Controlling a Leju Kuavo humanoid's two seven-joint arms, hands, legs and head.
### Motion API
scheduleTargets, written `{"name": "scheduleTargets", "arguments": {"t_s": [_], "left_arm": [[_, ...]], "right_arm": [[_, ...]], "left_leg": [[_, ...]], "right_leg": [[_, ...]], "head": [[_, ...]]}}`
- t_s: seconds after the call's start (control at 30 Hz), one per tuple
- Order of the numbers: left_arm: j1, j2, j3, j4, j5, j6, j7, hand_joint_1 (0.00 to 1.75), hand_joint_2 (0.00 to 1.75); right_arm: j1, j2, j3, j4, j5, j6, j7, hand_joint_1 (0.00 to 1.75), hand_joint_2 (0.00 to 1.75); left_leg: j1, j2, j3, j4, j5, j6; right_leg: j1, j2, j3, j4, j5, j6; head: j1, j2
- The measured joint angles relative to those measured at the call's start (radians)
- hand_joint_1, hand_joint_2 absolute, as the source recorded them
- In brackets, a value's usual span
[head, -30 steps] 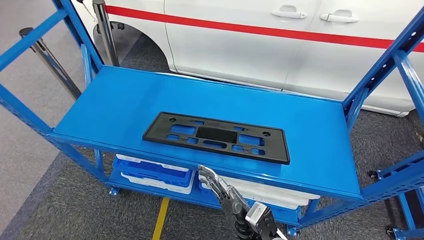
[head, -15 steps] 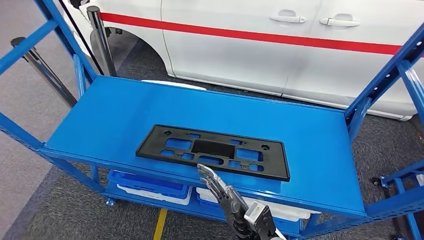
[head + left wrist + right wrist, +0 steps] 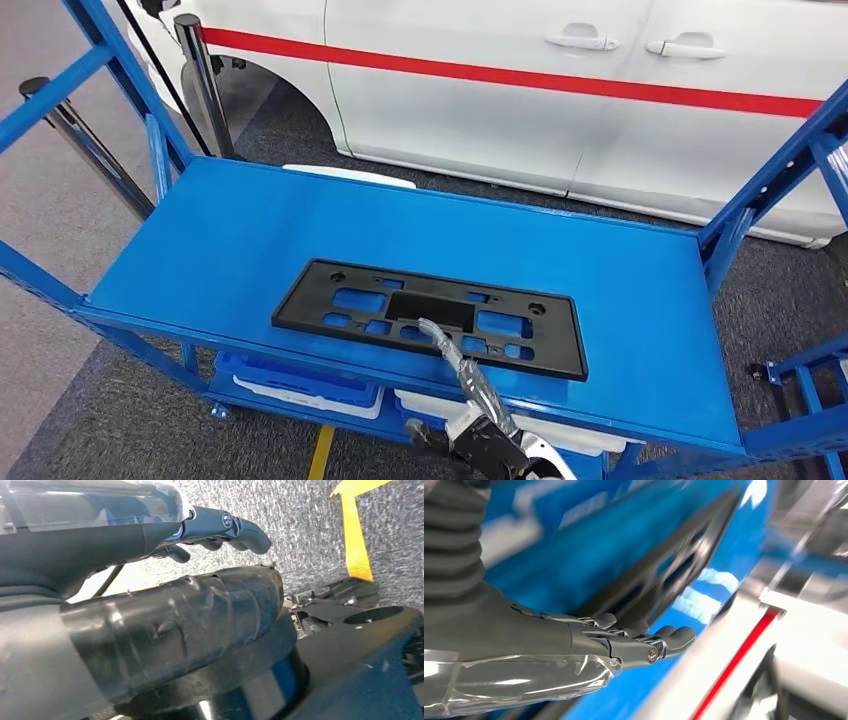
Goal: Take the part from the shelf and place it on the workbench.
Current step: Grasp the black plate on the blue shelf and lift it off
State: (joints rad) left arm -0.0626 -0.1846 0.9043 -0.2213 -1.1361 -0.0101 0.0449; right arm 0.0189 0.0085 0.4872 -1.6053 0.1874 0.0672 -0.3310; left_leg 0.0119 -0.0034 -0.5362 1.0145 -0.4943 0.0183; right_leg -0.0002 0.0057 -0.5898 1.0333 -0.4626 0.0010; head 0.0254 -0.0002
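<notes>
Black plastic, flat and long, the part [image 3: 430, 319] lies on the blue top deck of the shelf [image 3: 620, 270], close to the front edge, its cut-outs showing the blue beneath. My right hand [image 3: 455, 362] reaches up over that front edge with its fingers stretched out straight above the near rim of the part; in the right wrist view the fingers [image 3: 659, 642] are extended and only slightly bent at the tips, apart from the thumb, holding nothing, with the part [image 3: 664, 575] just beyond them. Whether the fingertips touch the part I cannot tell. My left hand [image 3: 210, 527] hangs low over grey carpet beside a yellow floor line [image 3: 356, 535], fingers loosely curled and nothing in them. Below the deck sit blue and white trays [image 3: 300, 378]. Behind the shelf stands a white car [image 3: 560, 100] with a red stripe.
</notes>
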Motion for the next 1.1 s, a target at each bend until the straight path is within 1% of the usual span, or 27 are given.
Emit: {"name": "scheduleTargets", "arguments": {"t_s": [0.07, 0.1, 0.13, 0.17, 0.2, 0.23, 0.27, 0.3, 0.33, 0.37, 0.4, 0.47, 0.53, 0.6, 0.63, 0.67, 0.73, 0.77, 0.8, 0.83, 0.87, 0.9, 0.93, 0.97, 1.0, 1.03, 1.1], "left_arm": [[0.0, 0.0, 0.002, 0.0, 0.0, 0.001, 0.0, 0.0, 0.0], [0.0, 0.001, 0.003, 0.0, 0.0, 0.001, 0.0, 0.0, 0.0], [0.0, 0.001, 0.004, 0.0, 0.0, 0.001, 0.0, 0.0, 0.0], [0.0, 0.001, 0.004, 0.0, 0.001, 0.001, 0.0, 0.0, 0.0], [0.001, 0.001, 0.006, 0.0, 0.001, 0.001, 0.0, 0.0, 0.0], [0.001, 0.001, 0.008, 0.0, 0.001, 0.001, 0.0, 0.0, 0.0], [0.001, 0.001, 0.01, 0.0, 0.002, 0.001, 0.0, 0.0, 0.0], [0.002, 0.001, 0.012, 0.0, 0.002, 0.0, 0.0, 0.0, 0.0], [0.003, 0.002, 0.013, 0.0, 0.001, 0.0, 0.001, 0.0, 0.0], [0.003, 0.002, 0.015, 0.0, 0.0, 0.0, 0.001, 0.0, 0.0], [0.004, 0.002, 0.017, 0.0, 0.0, -0.001, 0.002, 0.0, 0.0], [0.003, 0.003, 0.02, 0.0, -0.003, -0.002, 0.002, 0.0, 0.0], [0.003, 0.003, 0.021, 0.0, -0.006, -0.004, 0.003, 0.0, 0.0], [0.005, 0.002, 0.021, 0.0, -0.009, -0.005, 0.003, 0.0, 0.0], [0.005, 0.002, 0.022, 0.0, -0.01, -0.006, 0.003, 0.0, 0.0], [0.005, 0.002, 0.022, 0.0, -0.011, -0.007, 0.004, 0.0, 0.0], [0.003, 0.002, 0.024, 0.0, -0.013, -0.008, 0.004, 0.0, 0.0], [0.003, 0.002, 0.025, 0.0, -0.014, -0.008, 0.004, 0.0, 0.0], [0.004, 0.002, 0.026, 0.0, -0.016, -0.008, 0.004, 0.0, 0.0], [0.005, 0.002, 0.027, 0.0, -0.017, -0.008, 0.004, 0.0, 0.0], [0.006, 0.001, 0.027, 0.0, -0.018, -0.008, 0.004, 0.0, 0.0], [0.006, 0.001, 0.028, 0.0, -0.018, -0.008, 0.005, 0.0, 0.0], [0.006, 0.001, 0.029, 0.0, -0.019, -0.008, 0.005, 0.0, 0.0], [0.006, 0.001, 0.03, 0.0, -0.019, -0.008, 0.006, 0.0, 0.0], [0.005, 0.001, 0.032, 0.0, -0.02, -0.008, 0.007, 0.0, 0.0], [0.005, 0.001, 0.034, 0.0, -0.021, -0.008, 0.008, 0.0, 0.0], [0.005, 0.001, 0.037, 0.0, -0.022, -0.01, 0.009, 0.0, 0.0]], "right_arm": [[-0.007, -0.003, 0.005, 0.007, 0.041, -0.033, 0.011, 0.0, 1.75], [-0.01, -0.003, 0.008, 0.01, 0.048, -0.039, 0.014, 0.0, 1.75], [-0.013, -0.003, 0.012, 0.013, 0.059, -0.047, 0.018, 0.0, 1.75], [-0.016, -0.003, 0.016, 0.017, 0.083, -0.064, 0.027, 0.0, 1.75], [-0.019, -0.003, 0.021, 0.021, 0.122, -0.091, 0.04, 0.0, 1.75], [-0.024, -0.004, 0.026, 0.027, 0.174, -0.126, 0.057, 0.0, 1.75], [-0.03, -0.004, 0.032, 0.035, 0.234, -0.166, 0.075, 0.0, 1.75], [-0.037, -0.004, 0.039, 0.043, 0.294, -0.204, 0.093, 0.0, 1.75], [-0.044, -0.004, 0.046, 0.051, 0.346, -0.236, 0.108, 0.0, 1.75], [-0.052, -0.004, 0.053, 0.059, 0.399, -0.269, 0.125, 0.0, 1.75], [-0.061, -0.004, 0.06, 0.069, 0.447, -0.299, 0.141, 0.0, 1.75], [-0.08, -0.004, 0.075, 0.088, 0.545, -0.354, 0.176, 0.0, 1.75], [-0.099, -0.004, 0.089, 0.104, 0.63, -0.394, 0.209, 0.0, 1.75], [-0.113, -0.004, 0.101, 0.118, 0.71, -0.429, 0.243, 0.0, 1.75], [-0.119, -0.004, 0.106, 0.125, 0.748, -0.446, 0.259, 0.0, 1.75], [-0.123, -0.005, 0.109, 0.131, 0.78, -0.461, 0.273, 0.0, 1.75], [-0.127, -0.009, 0.113, 0.141, 0.825, -0.483, 0.297, 0.0, 1.75], [-0.126, -0.013, 0.114, 0.146, 0.844, -0.491, 0.312, 0.0, 1.75], [-0.125, -0.017, 0.113, 0.149, 0.865, -0.5, 0.33, 0.0, 1.75], [-0.124, -0.023, 0.111, 0.152, 0.889, -0.509, 0.349, 0.0, 1.75], [-0.124, -0.028, 0.107, 0.153, 0.914, -0.519, 0.367, 0.0, 1.75], [-0.123, -0.033, 0.101, 0.154, 0.939, -0.526, 0.381, 0.0, 1.75], [-0.123, -0.037, 0.093, 0.155, 0.961, -0.532, 0.391, 0.0, 1.75], [-0.121, -0.041, 0.085, 0.156, 0.981, -0.536, 0.399, 0.0, 1.75], [-0.118, -0.044, 0.076, 0.156, 1.0, -0.54, 0.405, 0.0, 1.75], [-0.115, -0.047, 0.069, 0.157, 1.017, -0.543, 0.41, 0.0, 1.75], [-0.109, -0.05, 0.057, 0.157, 1.054, -0.55, 0.425, 0.0, 1.75]], "left_leg": [[0.0, 0.001, 0.002, -0.001, -0.005, -0.012], [0.0, 0.001, -0.002, 0.015, -0.017, -0.017], [0.0, 0.001, -0.017, 0.051, -0.04, -0.021], [0.001, 0.001, -0.044, 0.107, -0.07, -0.024], [0.001, 0.001, -0.078, 0.174, -0.1, -0.027], [0.001, 0.001, -0.111, 0.233, -0.121, -0.029], [0.001, 0.001, -0.132, 0.268, -0.124, -0.03], [0.001, 0.001, -0.136, 0.266, -0.106, -0.031], [0.001, 0.001, -0.127, 0.237, -0.077, -0.03], [0.001, 0.001, -0.101, 0.172, -0.035, -0.026], [0.0, 0.001, -0.073, 0.107, -0.005, -0.022], [-0.004, 0.0, -0.037, 0.019, 0.026, -0.012], [-0.006, -0.001, -0.034, 0.008, 0.026, -0.001], [-0.002, 0.0, -0.029, -0.002, 0.032, 0.01], [0.001, 0.001, -0.026, -0.008, 0.034, 0.017], [0.002, 0.002, -0.024, -0.011, 0.035, 0.021], [0.002, 0.003, -0.023, -0.011, 0.034, 0.026], [0.002, 0.003, -0.023, -0.01, 0.033, 0.027], [0.002, 0.003, -0.022, -0.009, 0.031, 0.026], [0.003, 0.002, -0.019, -0.008, 0.029, 0.025], [0.004, 0.002, -0.017, -0.006, 0.026, 0.022], [0.004, 0.001, -0.015, -0.004, 0.022, 0.017], [0.003, 0.001, -0.015, 0.0, 0.018, 0.012], [0.002, 0.001, -0.016, 0.003, 0.015, 0.006], [0.0, 0.001, -0.016, 0.003, 0.013, 0.0], [0.0, 0.001, -0.016, 0.003, 0.012, -0.007], [0.003, 0.002, -0.017, 0.008, 0.003, -0.018]], "right_leg": [[-0.005, 0.003, 0.006, -0.008, 0.002, -0.009], [-0.008, 0.002, 0.011, -0.013, 0.004, -0.015], [-0.011, 0.0, 0.015, -0.018, 0.005, -0.02], [-0.011, -0.002, 0.017, -0.02, 0.005, -0.024], [-0.009, -0.004, 0.017, -0.02, 0.004, -0.028], [-0.008, -0.006, 0.017, -0.019, 0.003, -0.03], [-0.007, -0.006, 0.017, -0.018, 0.001, -0.031], [-0.006, -0.005, 0.018, -0.016, -0.001, -0.032], [-0.005, -0.004, 0.019, -0.014, -0.004, -0.032], [-0.005, -0.002, 0.021, -0.011, -0.007, -0.03], [-0.003, -0.001, 0.023, -0.008, -0.011, -0.028], [0.0, 0.0, 0.022, -0.004, -0.015, -0.02], [0.001, 0.0, 0.021, -0.005, -0.015, -0.011], [-0.001, -0.001, 0.019, 0.005, -0.024, -0.001], [-0.002, -0.001, 0.007, 0.032, -0.041, 0.005], [-0.004, -0.001, -0.015, 0.078, -0.067, 0.009], [-0.009, -0.002, -0.079, 0.206, -0.123, 0.016], [-0.012, -0.002, -0.104, 0.25, -0.132, 0.019], [-0.015, -0.002, -0.115, 0.264, -0.123, 0.022], [-0.019, -0.003, -0.106, 0.238, -0.096, 0.024], [-0.022, -0.004, -0.081, 0.18, -0.057, 0.025], [-0.024, -0.005, -0.051, 0.114, -0.027, 0.025], [-0.022, -0.006, -0.027, 0.058, -0.007, 0.022], [-0.02, -0.006, -0.012, 0.023, 0.001, 0.019], [-0.018, -0.005, -0.007, 0.01, -0.002, 0.014], [-0.015, -0.003, -0.007, 0.008, -0.003, 0.008], [-0.017, -0.002, -0.003, 0.003, -0.001, -0.006]], "head": [[0.0, 0.0], [-0.001, 0.0], [-0.001, 0.0], [-0.001, 0.0], [-0.001, 0.0], [-0.001, 0.0], [-0.001, 0.0], [-0.001, 0.0], [-0.001, 0.0], [-0.001, 0.0], [-0.001, 0.0], [-0.001, 0.0], [-0.001, 0.0], [-0.001, 0.0], [0.0, 0.0], [0.0, 0.0], [0.0, 0.0], [0.0, 0.0], [0.0, 0.0], [0.0, 0.0], [0.0, 0.0], [0.0, 0.0], [0.0, 0.0], [0.0, 0.0], [0.0, 0.0], [-0.001, 0.0], [-0.001, 0.0]]}}
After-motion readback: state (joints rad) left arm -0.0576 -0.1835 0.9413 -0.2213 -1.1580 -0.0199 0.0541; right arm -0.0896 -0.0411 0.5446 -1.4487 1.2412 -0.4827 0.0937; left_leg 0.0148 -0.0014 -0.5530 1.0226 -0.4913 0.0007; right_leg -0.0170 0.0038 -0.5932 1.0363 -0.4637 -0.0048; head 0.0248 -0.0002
